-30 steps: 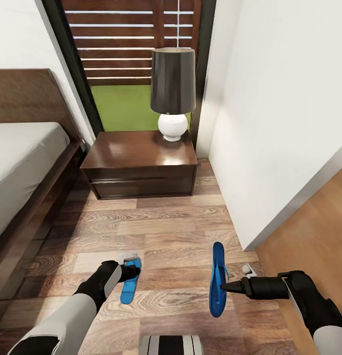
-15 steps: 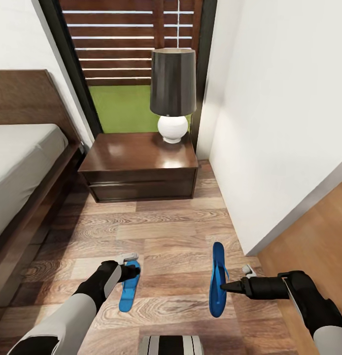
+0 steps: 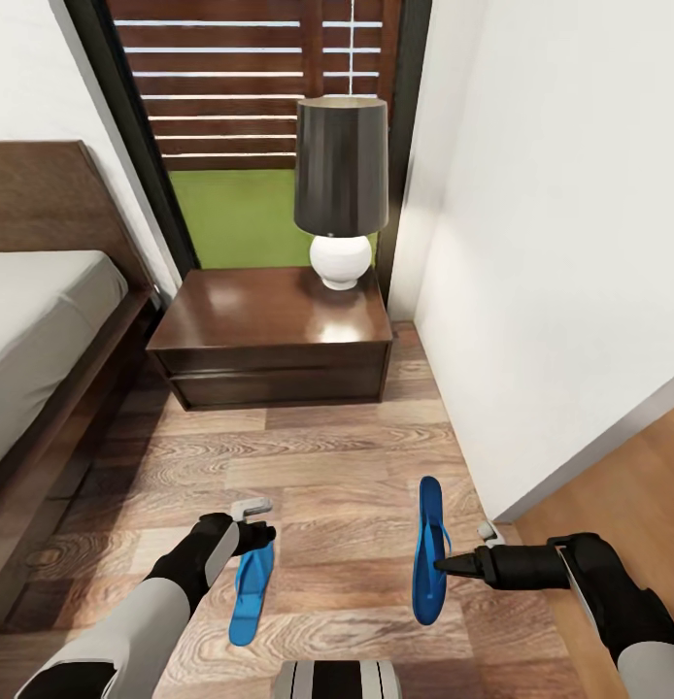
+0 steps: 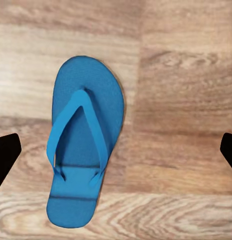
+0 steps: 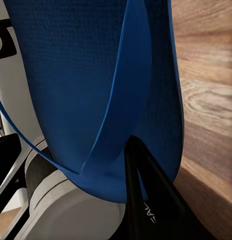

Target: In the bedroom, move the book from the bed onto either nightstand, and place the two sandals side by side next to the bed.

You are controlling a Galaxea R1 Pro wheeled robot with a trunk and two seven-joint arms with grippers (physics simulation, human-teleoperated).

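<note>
One blue sandal [image 3: 250, 584] lies flat on the wood floor, sole down, straps up [image 4: 81, 150]. My left gripper [image 3: 258, 520] hovers just above its toe end, open, with its fingertips [image 4: 5, 156] spread wide on either side of the sandal and not touching it. My right gripper [image 3: 444, 561] is shut on the strap of the second blue sandal [image 3: 429, 553], which hangs on edge just above the floor [image 5: 95, 75]. The bed [image 3: 36, 320] is at the left and a dark nightstand [image 3: 269, 316] stands beside it. The book is out of view.
A lamp [image 3: 340, 184] with a dark shade and white base stands on the nightstand's right half. A white wall [image 3: 570, 243] juts in close on the right, leaving a narrow strip of floor between it and the bed. A black-framed window is behind the nightstand.
The view has shifted slightly. My left gripper has moved forward over the left sandal, which now lies fully exposed on the floor. The right gripper still holds its sandal in the same place.
</note>
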